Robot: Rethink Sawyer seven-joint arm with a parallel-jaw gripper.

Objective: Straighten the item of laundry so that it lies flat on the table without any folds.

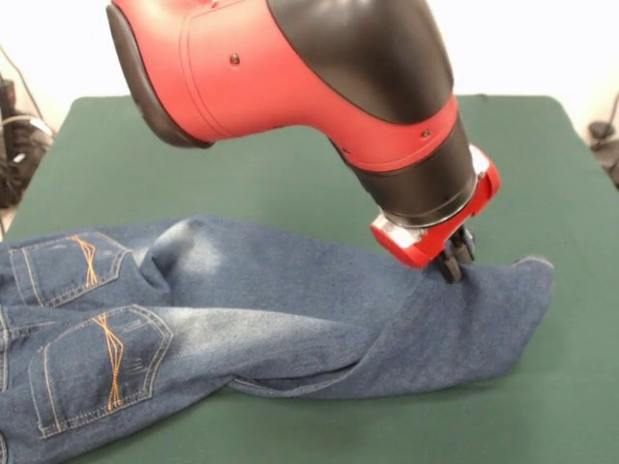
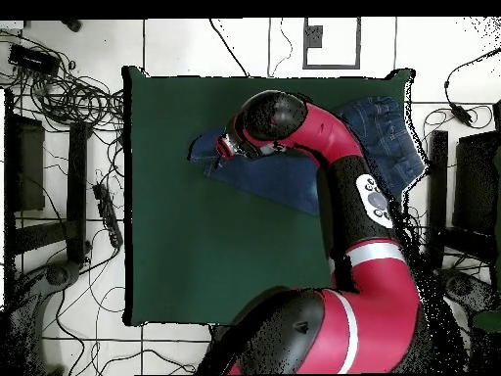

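The table (image 1: pixel 290 164), covered in dark green cloth, carries the jeans (image 1: pixel 290 300) along its front part in the front view, waistband and back pockets (image 1: pixel 92 362) running off the picture's left edge, the legs reaching right. One leg lies folded over the other, ending in a raised cuff (image 1: pixel 527 275) at the right. The red and black arm (image 1: pixel 319 77) slants down from the upper left, its wrist tilted so that the gripper (image 1: pixel 455 263) touches the denim just beside that cuff. The dark fingertips sit close together at the cloth (whether they pinch fabric or merely press on it cannot be told). The step in hand appears to be taking hold of the leg end; done well, it would catch only the upper layer, then draw it outward and low, away from the waistband, so that the crossed legs part rather than bunch.
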